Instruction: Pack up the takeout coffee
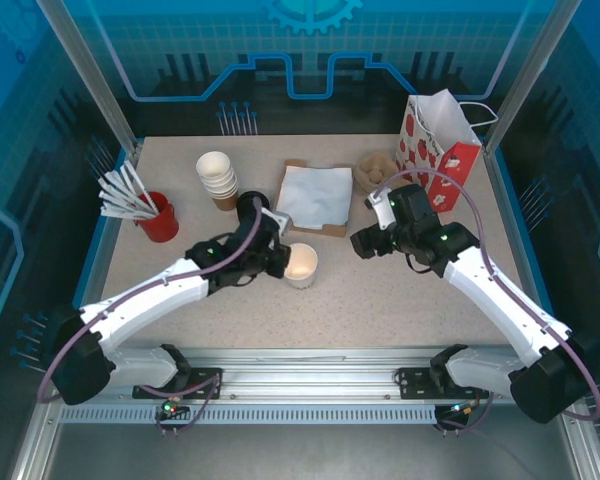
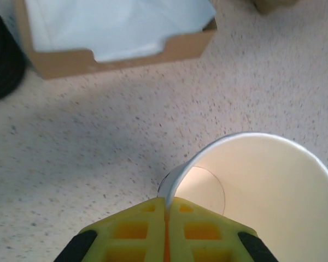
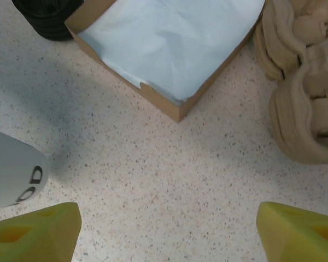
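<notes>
Two grippers are seen over a speckled table [image 1: 380, 300], with bare room left along its near edge.
An open-topped paper cup [image 1: 301, 264] is found near the middle, just in front of the cardboard box [image 1: 315, 198]; its rim is pinched between the pressed-together fingers of the left gripper [image 2: 167, 210]. The right gripper [image 3: 167, 232] is held spread wide over bare surface, apart from the cup, and the red-and-white bag [image 1: 435, 140] is stood at the far right edge.

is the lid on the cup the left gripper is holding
Off. The cup stands upright with its mouth open, and its bare inside bottom shows. The left gripper pinches its rim.
</notes>
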Controlling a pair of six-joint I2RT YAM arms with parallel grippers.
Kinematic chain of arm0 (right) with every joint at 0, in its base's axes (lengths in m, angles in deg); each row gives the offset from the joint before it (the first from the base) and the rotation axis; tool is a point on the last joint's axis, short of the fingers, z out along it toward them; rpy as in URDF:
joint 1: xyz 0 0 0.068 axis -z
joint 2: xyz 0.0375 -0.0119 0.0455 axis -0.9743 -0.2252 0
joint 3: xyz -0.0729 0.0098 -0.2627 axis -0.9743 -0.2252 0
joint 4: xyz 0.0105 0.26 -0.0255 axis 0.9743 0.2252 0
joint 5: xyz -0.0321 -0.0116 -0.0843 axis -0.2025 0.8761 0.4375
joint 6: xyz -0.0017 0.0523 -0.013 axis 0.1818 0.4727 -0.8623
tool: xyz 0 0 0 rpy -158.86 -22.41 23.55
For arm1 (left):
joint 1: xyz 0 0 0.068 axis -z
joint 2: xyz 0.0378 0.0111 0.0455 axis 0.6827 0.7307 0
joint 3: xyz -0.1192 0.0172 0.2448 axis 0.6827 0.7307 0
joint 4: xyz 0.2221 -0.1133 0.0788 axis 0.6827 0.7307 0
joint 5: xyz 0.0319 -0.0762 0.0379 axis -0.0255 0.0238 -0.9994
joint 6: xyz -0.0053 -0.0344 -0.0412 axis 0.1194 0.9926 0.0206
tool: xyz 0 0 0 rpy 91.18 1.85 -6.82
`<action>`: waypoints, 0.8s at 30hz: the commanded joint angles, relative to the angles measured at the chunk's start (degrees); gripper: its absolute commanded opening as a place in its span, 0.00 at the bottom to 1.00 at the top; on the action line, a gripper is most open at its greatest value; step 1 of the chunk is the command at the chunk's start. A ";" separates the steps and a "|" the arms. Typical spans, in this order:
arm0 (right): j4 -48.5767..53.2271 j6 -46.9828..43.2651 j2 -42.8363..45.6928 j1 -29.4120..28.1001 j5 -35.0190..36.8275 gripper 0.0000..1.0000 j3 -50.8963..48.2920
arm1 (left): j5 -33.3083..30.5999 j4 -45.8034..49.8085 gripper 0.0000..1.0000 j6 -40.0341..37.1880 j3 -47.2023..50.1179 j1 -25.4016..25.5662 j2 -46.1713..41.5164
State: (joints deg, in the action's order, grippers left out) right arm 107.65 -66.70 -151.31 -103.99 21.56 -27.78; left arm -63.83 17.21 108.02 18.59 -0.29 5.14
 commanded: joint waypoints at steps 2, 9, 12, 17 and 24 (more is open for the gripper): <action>0.49 1.10 1.06 1.16 -1.09 0.85 -1.25 | -5.30 -7.13 0.09 2.40 1.38 3.29 3.77; 0.08 1.63 1.09 1.34 -1.04 0.85 -2.38 | -7.35 -9.01 0.10 2.11 2.53 4.63 7.60; 0.05 1.79 1.04 1.34 -1.41 0.85 -2.38 | -8.05 -9.22 0.11 1.91 2.86 4.65 8.52; 0.93 1.81 0.51 1.36 -1.67 0.85 -1.17 | -9.02 -8.54 0.20 1.80 2.61 4.63 9.12; -0.04 2.44 0.21 1.34 -1.42 0.85 0.57 | -11.07 -5.99 0.45 0.68 0.14 4.45 4.70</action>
State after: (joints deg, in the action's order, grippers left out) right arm 107.58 -65.26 -151.26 -103.18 20.51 -29.44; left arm -72.53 9.97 109.24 20.87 3.95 13.27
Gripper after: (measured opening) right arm 0.850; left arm 0.437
